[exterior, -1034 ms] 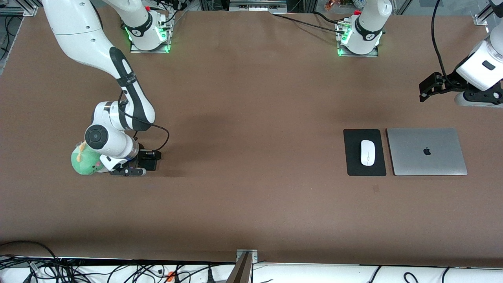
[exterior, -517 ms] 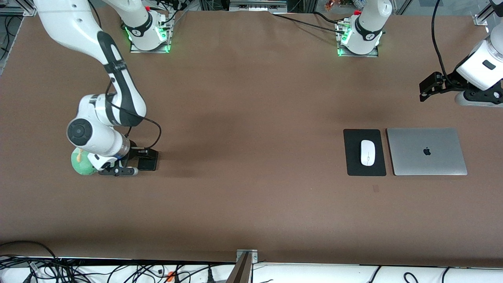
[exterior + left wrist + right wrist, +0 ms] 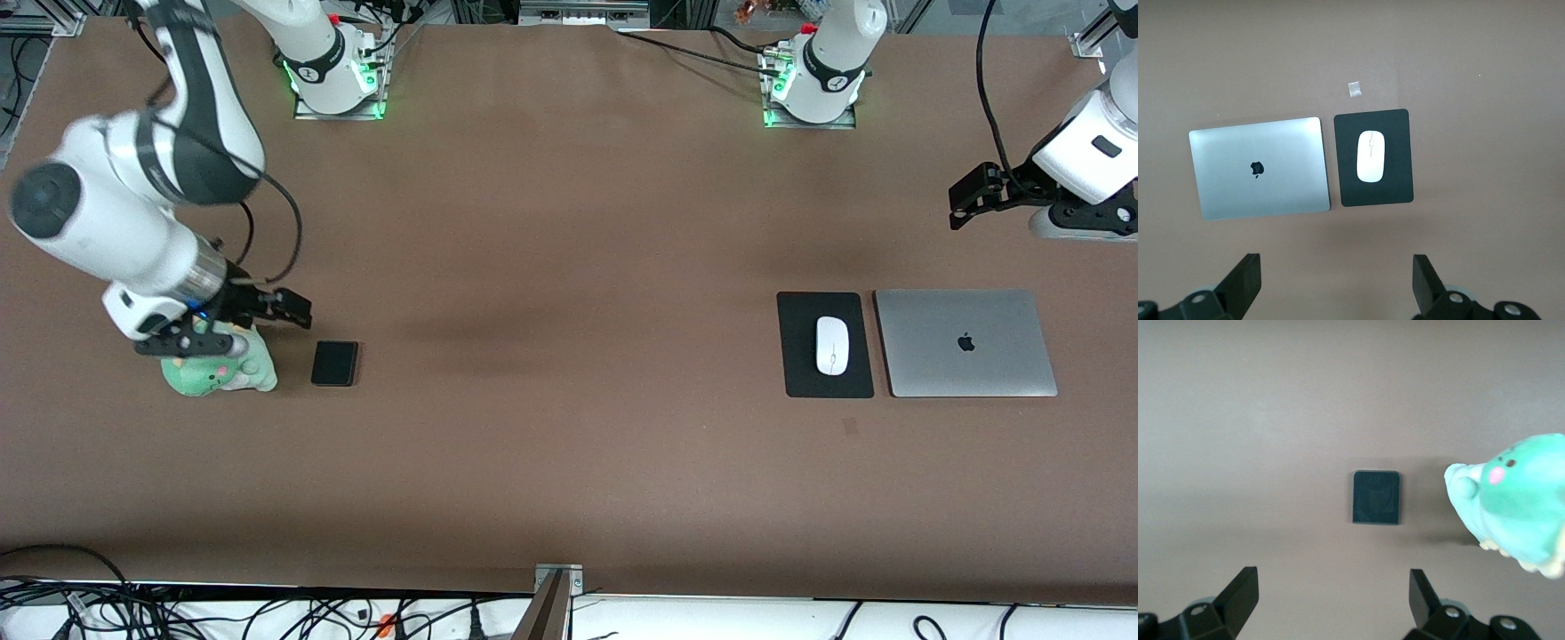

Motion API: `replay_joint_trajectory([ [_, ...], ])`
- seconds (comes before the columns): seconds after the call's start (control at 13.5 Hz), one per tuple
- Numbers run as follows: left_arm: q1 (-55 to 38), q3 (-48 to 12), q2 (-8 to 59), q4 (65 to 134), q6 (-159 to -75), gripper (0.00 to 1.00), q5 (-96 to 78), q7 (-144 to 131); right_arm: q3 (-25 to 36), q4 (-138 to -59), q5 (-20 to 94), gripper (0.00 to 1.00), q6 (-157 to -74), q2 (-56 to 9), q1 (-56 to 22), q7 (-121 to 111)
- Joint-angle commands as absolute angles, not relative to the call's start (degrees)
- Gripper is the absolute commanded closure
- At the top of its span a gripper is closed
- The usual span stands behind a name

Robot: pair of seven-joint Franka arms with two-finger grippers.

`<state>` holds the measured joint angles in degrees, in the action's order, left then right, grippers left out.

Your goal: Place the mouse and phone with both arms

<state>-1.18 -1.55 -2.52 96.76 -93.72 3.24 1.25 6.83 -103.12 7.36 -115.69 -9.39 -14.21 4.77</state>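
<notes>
The right claw [image 3: 233, 322] hangs wide and empty over the green plush toy [image 3: 216, 372]; the phone [image 3: 335, 363] lies on the surface just beside it. The left claw [image 3: 1338, 283], wide too, waits above the surface near the mouse [image 3: 832, 345] on its mouse pad [image 3: 800, 378]. Both things seem placed; next, I judge, only retreat

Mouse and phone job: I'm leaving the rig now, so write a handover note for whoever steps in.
Right gripper: jaws open, empty, up over the green plush toy.
Left gripper: jaws open, empty, waiting at the left arm's end of the table.
Phone: flat on the table beside the plush toy, released.
Mouse: on the mouse pad, beside the closed laptop.
Done: both things set down.
Left: apparently only parking the arms.
</notes>
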Motion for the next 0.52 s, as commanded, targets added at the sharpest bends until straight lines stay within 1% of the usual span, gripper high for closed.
replay_joint_trajectory([
  [0.0, -1.41, -1.41, -2.99, 96.24, -92.72, 0.00, 2.02, 1.14, 7.63, -103.80, 8.00, 0.00, -109.63, -2.57, -13.36, 3.87],
  [0.15, -1.32, -1.41, -2.99, 96.24, -92.72, 0.00, 2.02, 1.14, 8.35, -102.84, 7.91, 0.00, -105.84, 0.69, -13.36, 3.52],
  [0.3, -1.41, -1.41, -2.99, 96.24, -92.72, 0.00, 2.02, 1.14, 9.23, -100.74, 7.47, 0.00, -102.06, 2.63, -13.45, 3.60],
  [0.44, -1.41, -1.41, -2.99, 96.24, -92.72, 0.00, 2.02, 1.14, 9.23, -97.14, 7.12, 0.00, -95.14, 3.25, -13.45, 4.48],
])
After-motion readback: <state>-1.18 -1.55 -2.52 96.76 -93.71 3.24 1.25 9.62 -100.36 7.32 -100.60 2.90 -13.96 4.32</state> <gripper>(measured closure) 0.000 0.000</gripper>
